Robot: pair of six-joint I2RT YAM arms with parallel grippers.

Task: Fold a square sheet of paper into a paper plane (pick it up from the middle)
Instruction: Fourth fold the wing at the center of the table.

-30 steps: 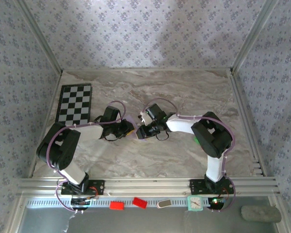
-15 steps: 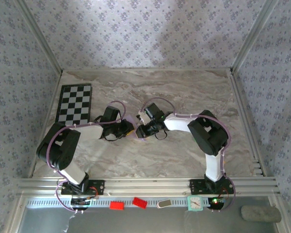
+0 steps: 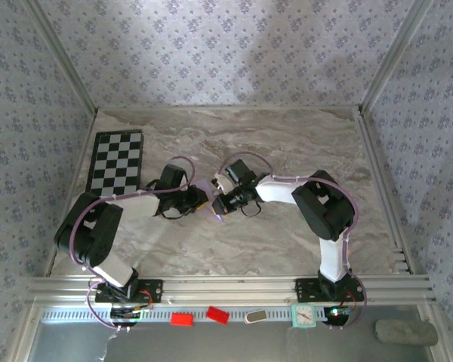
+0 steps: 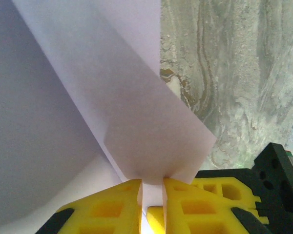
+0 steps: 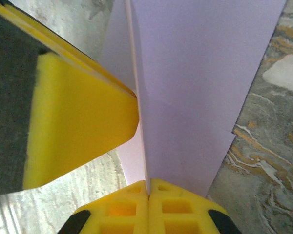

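The square sheet of paper [image 3: 212,204], pale lilac and folded into layers, hangs between my two grippers above the middle of the marble table. My left gripper [image 3: 201,200] comes in from the left. In the left wrist view its yellow fingers [image 4: 118,201] pinch a folded flap of the paper [image 4: 127,107], and a narrow gap between them is packed with paper. My right gripper [image 3: 222,202] meets it from the right. Its jaws [image 5: 149,183] are pressed tight on the paper's [image 5: 195,92] lengthwise crease, right beside a left finger [image 5: 78,126].
A black-and-white checkerboard [image 3: 117,161] lies at the table's far left. Patterned walls and metal posts close in the table [image 3: 302,136] on three sides. Small red blocks [image 3: 183,319] and a little clock [image 3: 303,315] sit on the front rail below the arm bases.
My right gripper has closed onto the paper and shifted slightly left toward the left gripper. A lilac tip now pokes out below the two grippers. The left arm has stayed put.
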